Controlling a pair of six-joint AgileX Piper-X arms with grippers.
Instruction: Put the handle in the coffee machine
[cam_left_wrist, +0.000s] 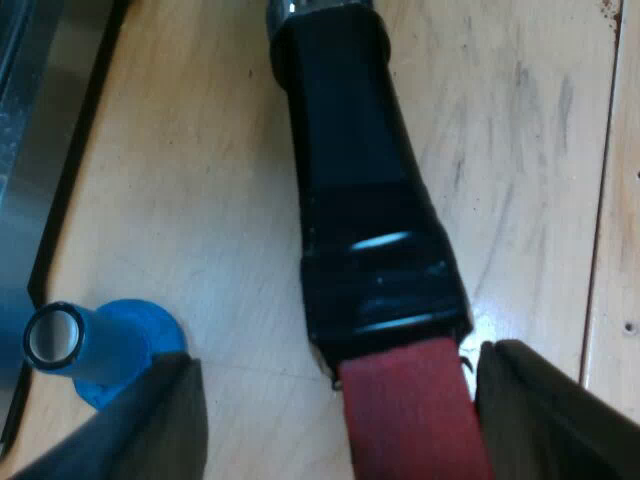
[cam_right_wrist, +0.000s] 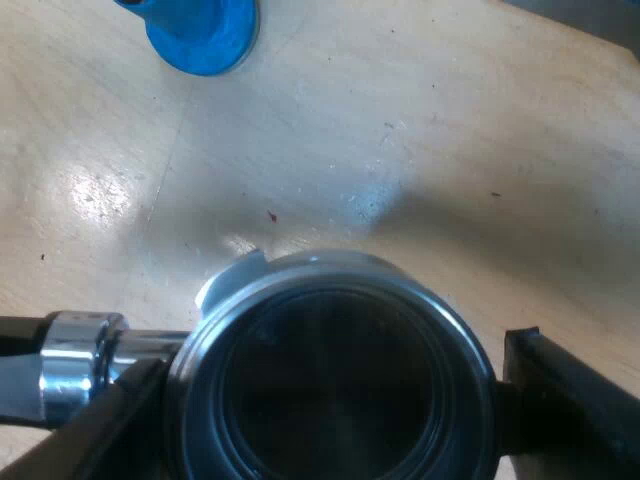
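- While the metal holder, with its glossy dark handle, sits over the pale wooden table, both arms are at it, one at each end.
- The right gripper points straight down over the holder's round steel basket, so the dark open bowl faces up toward the wrist. Its two black fingers press against opposite sides of the rim, clamped on the basket.
- The chrome neck runs out sideways from the basket, just beside one of the right fingers.
- The left gripper reaches down at the handle's other end, tilted so that the wrist looks along the handle toward the neck.
- Its fingers are spread and straddle the red end. One stands just beside the red part and the other well clear of it, so neither grips.
- I cannot tell whether the holder touches the table or is held just above it.
- A blue tamper with a round base and a pale-topped stem stands upright on the table. It is near the left finger that stands clear and apart from the holder.
- A grey metal surface with a dark edge borders the table beyond the tamper.
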